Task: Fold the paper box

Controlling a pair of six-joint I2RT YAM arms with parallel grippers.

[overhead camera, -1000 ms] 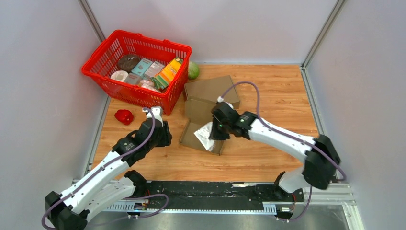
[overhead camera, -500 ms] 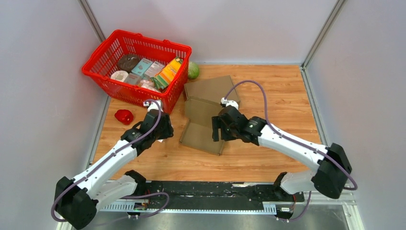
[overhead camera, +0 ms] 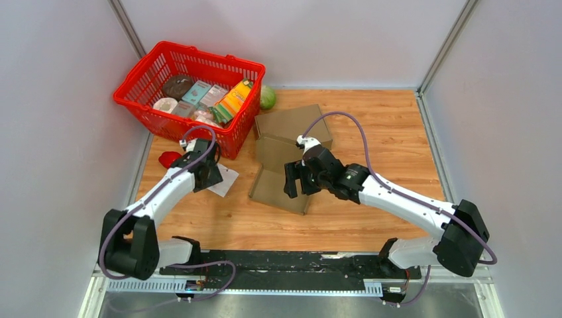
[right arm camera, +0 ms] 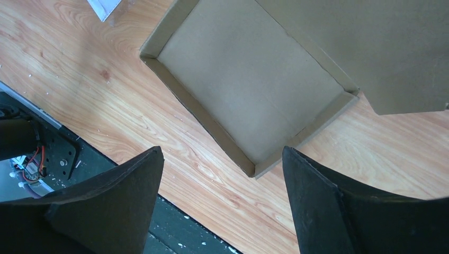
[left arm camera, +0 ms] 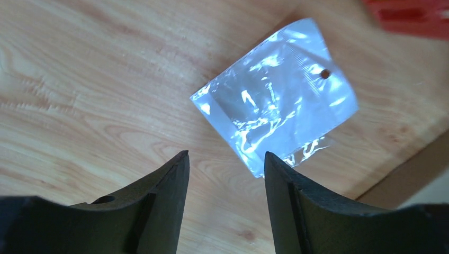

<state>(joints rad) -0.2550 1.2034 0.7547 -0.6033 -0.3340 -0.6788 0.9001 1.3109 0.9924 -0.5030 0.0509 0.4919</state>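
Top view, paper box (overhead camera: 281, 149): brown and unfolded, flat on the wooden surface (overhead camera: 391, 132) mid-scene, with the shallow tray end nearest the arms and the lid panel toward the back.
Top view, right end effector (overhead camera: 296, 181): over the tray's right part, fingers spread, gripping nothing.
Top view, left end effector (overhead camera: 209, 176): left of the box, beside a clear plastic bag (overhead camera: 225, 181) lying on the wood.
Top view, surroundings: red basket (overhead camera: 159, 126) of groceries just behind the left arm. Red pepper (overhead camera: 169, 159) near its front wall. Green round item (overhead camera: 268, 97) between basket and box.
Left wrist view: fingers apart and empty. The bag lies flat just beyond the tips, and the box edge shows at lower right.
Right wrist view: fingers wide apart above the open tray, nothing between them. A bag corner shows at top left and the black base rail at lower left.
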